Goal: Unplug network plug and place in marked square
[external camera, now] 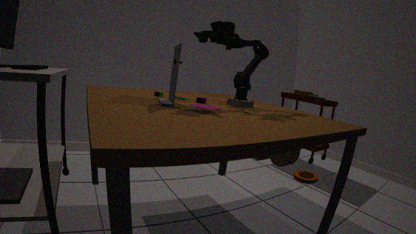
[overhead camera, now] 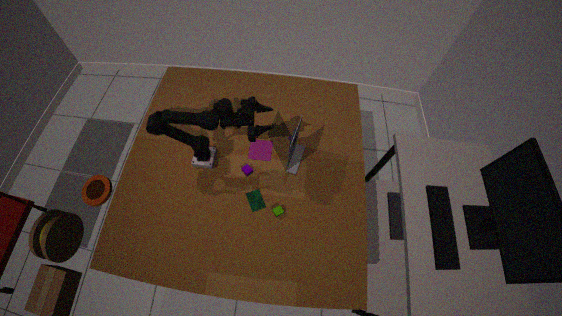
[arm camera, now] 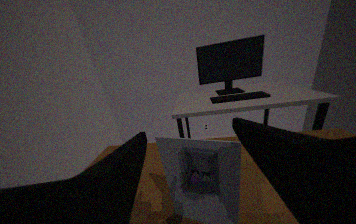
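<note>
The upright grey panel [overhead camera: 295, 145] [external camera: 175, 73] [arm camera: 170, 167] stands on the table. The plug [external camera: 180, 61] [arm camera: 198, 176] sits in its socket on the side facing the arm; it is small and dim. My gripper [overhead camera: 269, 119] [external camera: 199, 36] [arm camera: 189, 129] is open and empty. It hangs in the air a short way from the panel, higher than the plug, with its fingers pointing towards the panel. A flat magenta square [overhead camera: 260, 150] [external camera: 204, 106] lies on the table between the arm's base and the panel, below the gripper.
A purple cube [overhead camera: 247, 169] [external camera: 200, 100] lies near the magenta square. A flat green square [overhead camera: 255, 200] [external camera: 181, 98] and a lime cube [overhead camera: 278, 210] [external camera: 158, 93] lie further off. A desk [arm camera: 280, 100] with a monitor [arm camera: 230, 59] stands beyond the panel.
</note>
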`<state>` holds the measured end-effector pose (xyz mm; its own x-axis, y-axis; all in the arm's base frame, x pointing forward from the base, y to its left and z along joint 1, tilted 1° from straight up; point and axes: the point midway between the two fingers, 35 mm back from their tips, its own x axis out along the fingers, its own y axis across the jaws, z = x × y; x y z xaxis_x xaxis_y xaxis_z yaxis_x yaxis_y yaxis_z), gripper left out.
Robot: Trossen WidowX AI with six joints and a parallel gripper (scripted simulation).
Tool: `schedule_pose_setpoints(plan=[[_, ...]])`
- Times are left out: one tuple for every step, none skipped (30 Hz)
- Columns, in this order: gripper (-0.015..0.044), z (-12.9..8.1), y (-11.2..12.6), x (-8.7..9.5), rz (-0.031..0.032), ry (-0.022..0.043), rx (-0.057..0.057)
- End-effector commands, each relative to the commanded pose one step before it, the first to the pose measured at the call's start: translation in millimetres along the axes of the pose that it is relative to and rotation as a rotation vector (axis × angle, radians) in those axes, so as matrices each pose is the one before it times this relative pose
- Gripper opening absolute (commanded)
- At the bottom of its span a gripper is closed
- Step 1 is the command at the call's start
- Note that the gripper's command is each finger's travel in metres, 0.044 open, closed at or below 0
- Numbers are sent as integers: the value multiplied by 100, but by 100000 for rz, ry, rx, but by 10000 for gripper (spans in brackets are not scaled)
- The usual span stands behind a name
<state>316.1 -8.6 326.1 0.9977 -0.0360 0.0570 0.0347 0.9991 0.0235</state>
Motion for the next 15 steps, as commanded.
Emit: schedule_pose_setpoints(plan=[[374,-64,19,25,-47,10,578],[348,-191,55,74,-142,27,1734],[321,-321,88,118,-238,41,2890],[295,-394,98,133,-290,42,3508],[269,-399,87,123,-291,33,3507],[243,-403,76,112,-293,25,3506],[216,-406,64,101,-294,16,3504],[190,-409,51,90,-294,7,3502],[164,-411,38,80,-295,-2,3501],[156,-413,25,69,-295,-10,3499],[156,-414,12,58,-295,-19,3496],[156,-414,-2,47,-294,-28,3495],[156,-413,-16,37,-294,-37,3493],[156,-412,-31,26,-293,-46,3492],[156,-410,-45,15,-291,-55,3490]])
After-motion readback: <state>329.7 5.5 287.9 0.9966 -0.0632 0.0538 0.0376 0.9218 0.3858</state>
